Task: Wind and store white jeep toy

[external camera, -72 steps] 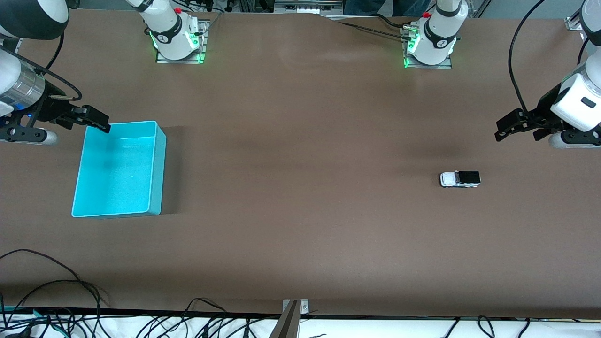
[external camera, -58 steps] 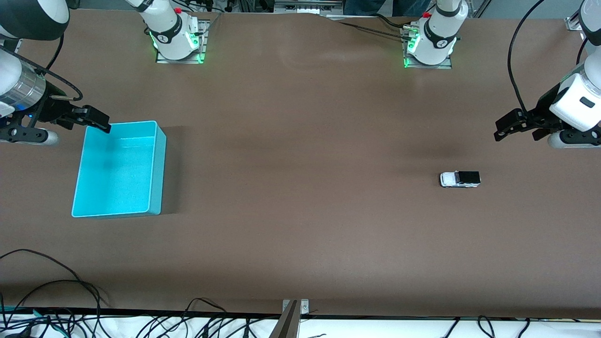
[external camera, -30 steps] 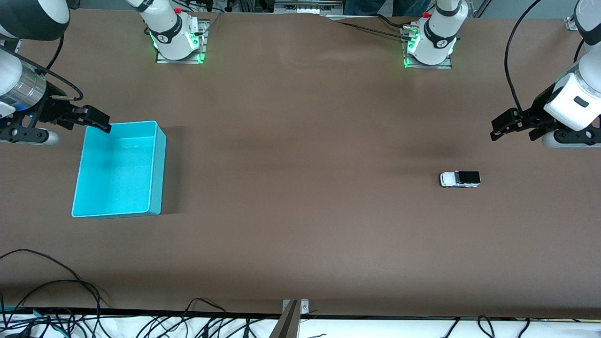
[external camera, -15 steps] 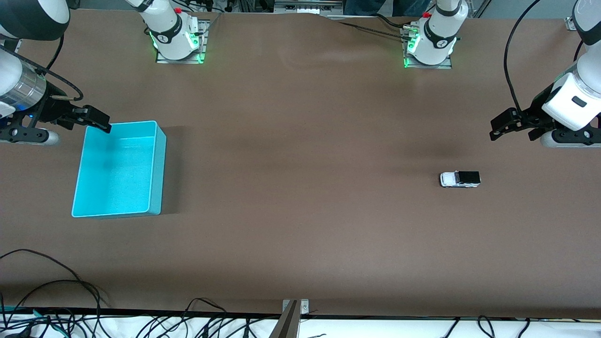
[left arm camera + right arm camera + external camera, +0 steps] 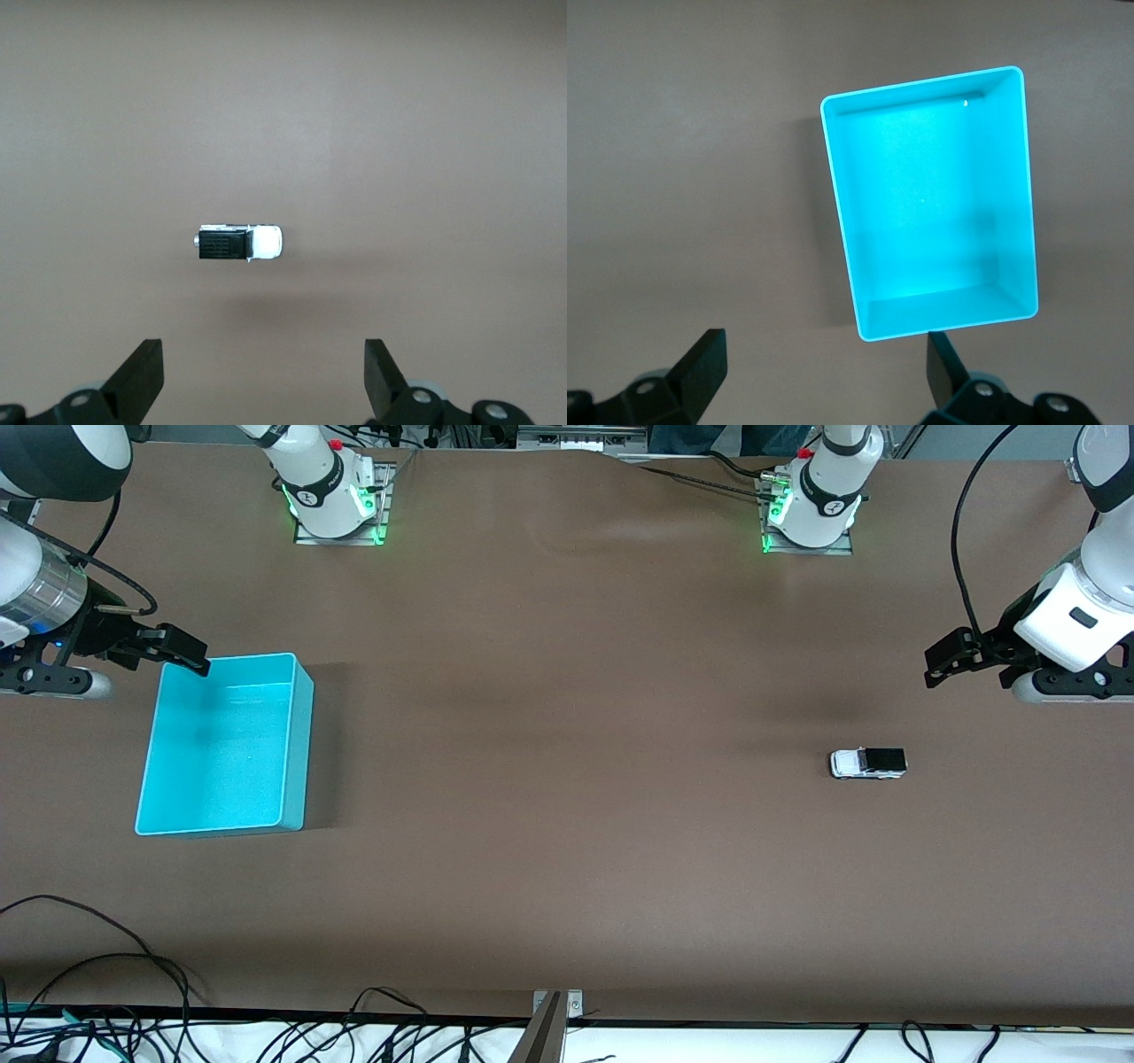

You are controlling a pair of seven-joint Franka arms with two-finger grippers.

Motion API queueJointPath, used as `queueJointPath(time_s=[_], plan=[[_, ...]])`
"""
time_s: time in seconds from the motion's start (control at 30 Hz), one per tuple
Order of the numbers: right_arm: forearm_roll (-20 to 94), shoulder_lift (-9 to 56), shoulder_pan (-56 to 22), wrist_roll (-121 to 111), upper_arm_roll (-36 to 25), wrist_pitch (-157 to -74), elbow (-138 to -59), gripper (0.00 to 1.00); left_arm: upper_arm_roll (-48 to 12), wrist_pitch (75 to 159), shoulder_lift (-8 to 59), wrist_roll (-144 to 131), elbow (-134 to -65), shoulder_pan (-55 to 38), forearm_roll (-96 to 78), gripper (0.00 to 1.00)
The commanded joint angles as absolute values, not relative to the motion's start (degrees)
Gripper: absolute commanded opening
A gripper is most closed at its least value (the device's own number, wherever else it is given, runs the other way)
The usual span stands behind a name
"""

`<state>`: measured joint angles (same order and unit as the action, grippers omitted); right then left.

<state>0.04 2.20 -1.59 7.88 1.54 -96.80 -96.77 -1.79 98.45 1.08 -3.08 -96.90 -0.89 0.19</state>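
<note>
The white jeep toy [image 5: 868, 763], tiny, with a black roof over its rear half, stands on the brown table toward the left arm's end. It also shows in the left wrist view [image 5: 239, 243]. My left gripper [image 5: 941, 667] [image 5: 263, 376] hangs open and empty above the table, off to the side of the jeep. The cyan bin [image 5: 221, 746] stands empty toward the right arm's end and shows in the right wrist view [image 5: 930, 204]. My right gripper [image 5: 182, 655] [image 5: 824, 372] is open and empty in the air by the bin's corner.
The brown table [image 5: 567, 779] carries only the jeep and the bin. Both arm bases [image 5: 337, 500] [image 5: 811, 505] stand along the edge farthest from the front camera. Cables [image 5: 106, 992] lie along the nearest edge.
The left gripper has drifted a little toward the jeep's side. The right arm, the jeep and the bin have not moved.
</note>
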Motion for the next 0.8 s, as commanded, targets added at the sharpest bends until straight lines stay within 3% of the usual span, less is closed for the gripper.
queueJointPath(time_s=[0.0, 0.77], plan=[[0.09, 1.76, -0.79, 6.86, 2.29, -97.03, -97.03, 1.0, -1.67, 97.21, 0.7, -1.32, -96.33, -1.14, 1.67, 1.0], [0.0, 1.76, -1.67, 6.94, 2.29, -97.21, -96.94, 1.0, -1.58, 97.21, 0.53, -1.49, -96.24, -0.79, 1.67, 1.0]])
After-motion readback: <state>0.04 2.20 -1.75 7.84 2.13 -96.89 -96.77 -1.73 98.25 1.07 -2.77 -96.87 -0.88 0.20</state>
